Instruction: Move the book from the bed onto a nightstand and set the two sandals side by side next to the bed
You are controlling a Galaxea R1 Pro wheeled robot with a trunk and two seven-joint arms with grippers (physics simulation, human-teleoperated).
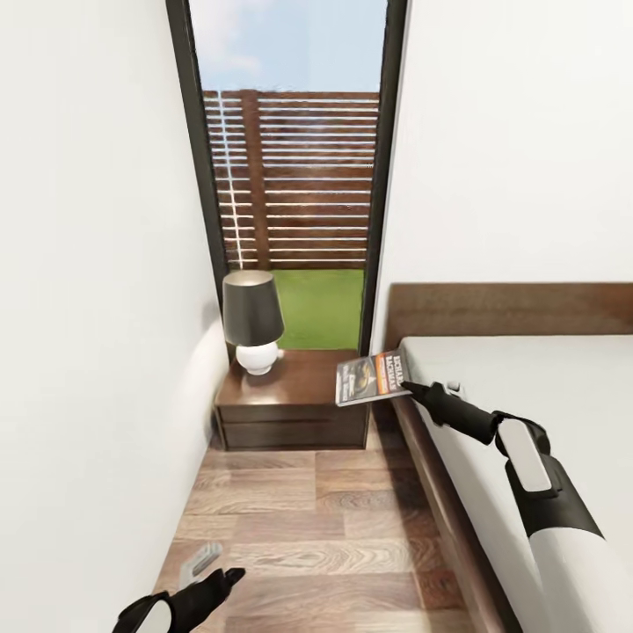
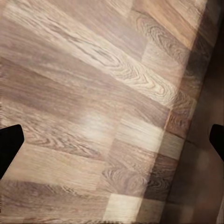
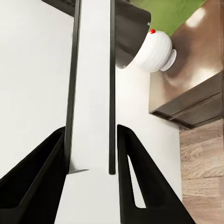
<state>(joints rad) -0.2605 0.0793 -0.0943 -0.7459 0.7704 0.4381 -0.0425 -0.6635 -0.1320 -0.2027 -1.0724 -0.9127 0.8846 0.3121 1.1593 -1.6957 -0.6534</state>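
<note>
Head view: we see the book [image 1: 373, 378] clamped at its right edge by the right gripper [image 1: 415, 388], held in the air over the right-hand edge of the nightstand [image 1: 294, 406], next to the bed [image 1: 527, 387]. Its cover faces up and toward us, lying nearly flat; its long axis runs from about 8 o'clock to 2 o'clock, the white title lettering at the 2 o'clock end. In the right wrist view, the book [image 3: 93, 88] appears edge-on between the two black fingers [image 3: 32, 186], which close on it.

The nightstand stands at 12 o'clock from the robot, in the corner below the tall window [image 1: 290, 176]. A lamp [image 1: 253, 321] with a dark shade and white base occupies its left half; the right half of the glossy top is bare. The bed frame borders the nightstand at 3 o'clock, the white wall at 9 o'clock. A strip of wood floor [image 1: 308, 519] lies open between wall and bed.

The left gripper [image 1: 211, 576] hangs low at 7 o'clock over the floor, jaws parted, holding nothing.
</note>
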